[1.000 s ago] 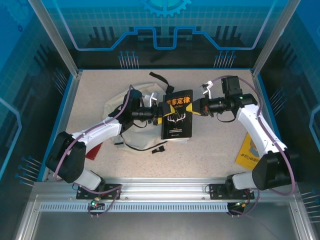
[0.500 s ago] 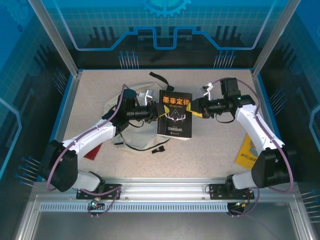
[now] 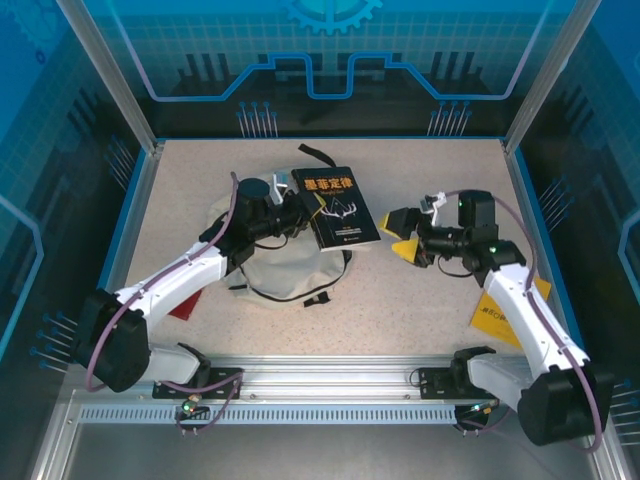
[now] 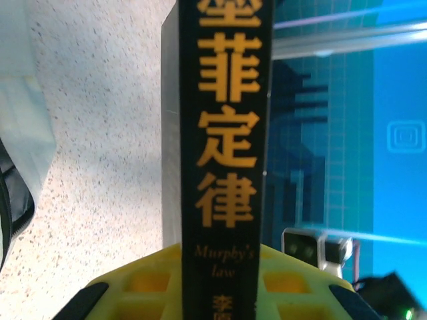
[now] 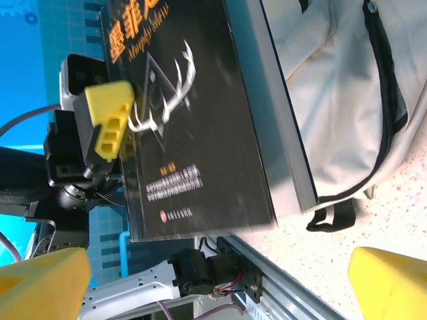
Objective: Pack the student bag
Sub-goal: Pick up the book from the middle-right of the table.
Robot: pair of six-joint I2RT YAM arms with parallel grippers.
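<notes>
Left claw (image 3: 303, 208): closed down tight on a black book (image 3: 337, 207). The left wrist view shows the spine standing upright between the yellow pads (image 4: 143, 287), gripped partway down. The right wrist view shows one pad flat on the front cover, near the deer-head graphic. The book is carried off the table (image 3: 430, 290), tilted, over the upper right edge of the student bag (image 3: 285, 268).

Right claw (image 3: 404, 233): jaws spread wide, nothing between them, touching nothing. It sits right of the book, apart from it and pointing at it. Both its yellow fingertips (image 5: 41, 283) show at the bottom corners of its own camera.

Student bag: cream, lying slumped on the table at centre-left, under the left forearm and the book. Black zipper line and a strap loop are visible on the side facing the right claw. Can't tell if it's unzipped or what's inside.

Also on the table:
- A yellow book (image 3: 497, 312) lies flat at the right edge, under the right arm.
- A red flat item (image 3: 186, 304) lies near the left arm, partly hidden.
</notes>
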